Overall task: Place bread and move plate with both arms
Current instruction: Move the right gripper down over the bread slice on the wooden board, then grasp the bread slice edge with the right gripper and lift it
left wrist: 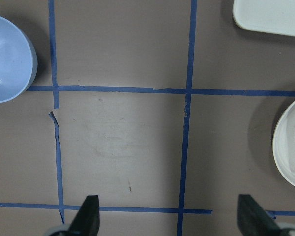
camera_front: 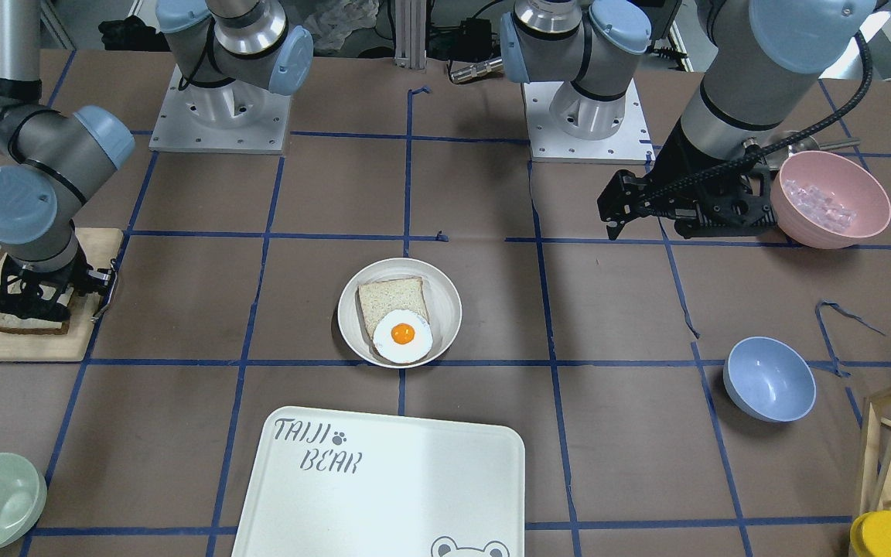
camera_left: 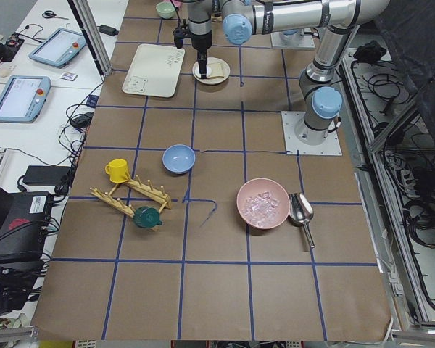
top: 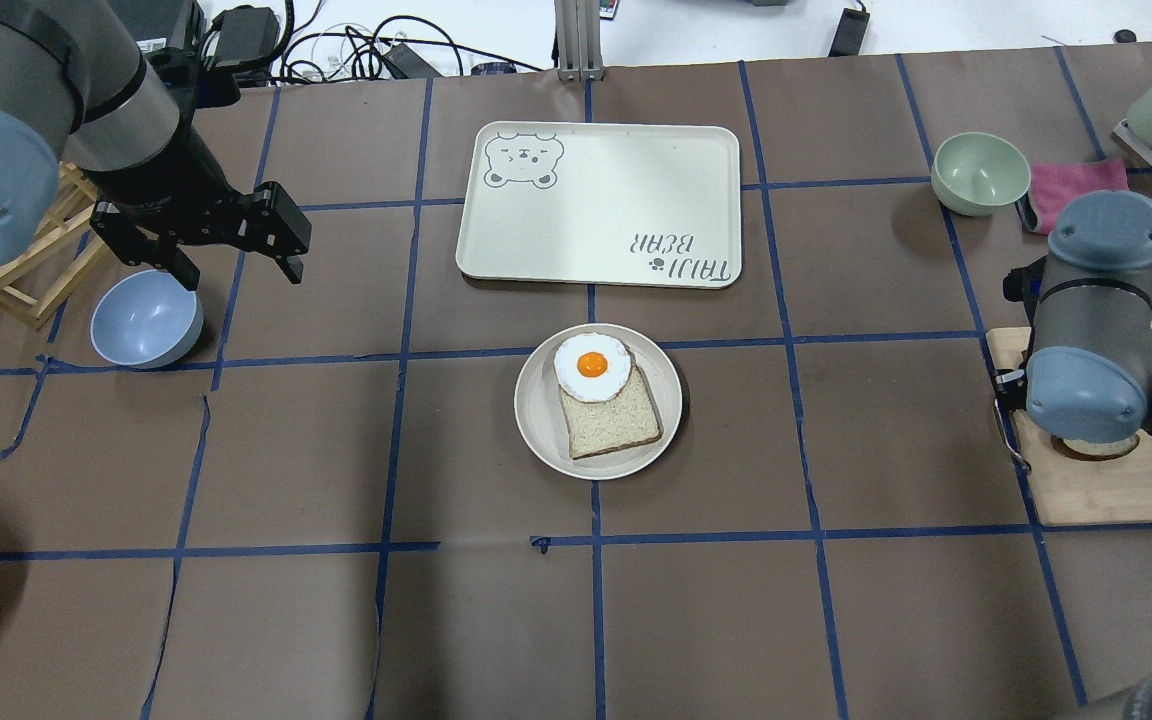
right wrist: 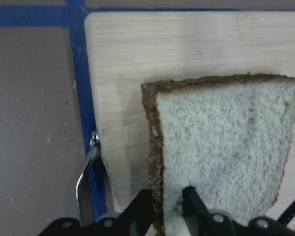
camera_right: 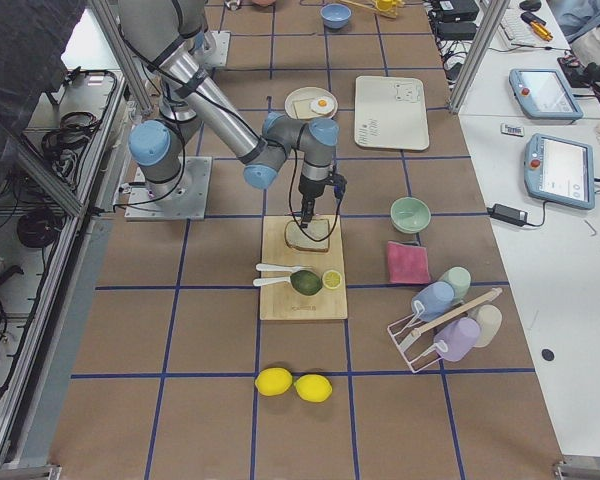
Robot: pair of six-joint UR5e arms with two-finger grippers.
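Observation:
The bread [right wrist: 221, 147], with a dark brown crust, lies on a wooden cutting board [right wrist: 187, 44] at the robot's right. My right gripper [right wrist: 167, 206] is closing on the bread's crust edge, one finger on the crumb and one outside the crust; it also shows in the front view [camera_front: 43, 298]. The plate [top: 536, 420] sits mid-table and holds a paler slice [top: 616, 425] with a fried egg [top: 592, 366]. My left gripper [top: 239, 272] is open and empty above the table, beside a blue bowl [top: 146, 320] and well to the left of the plate.
The white "TAIJI BEAR" tray [top: 596, 205] lies just beyond the plate. A green bowl [top: 981, 172] and a red cloth [top: 1076, 190] sit far right. A pink bowl of ice [camera_front: 832, 199] sits near the left arm. A wooden rack [top: 16, 270] stands at far left.

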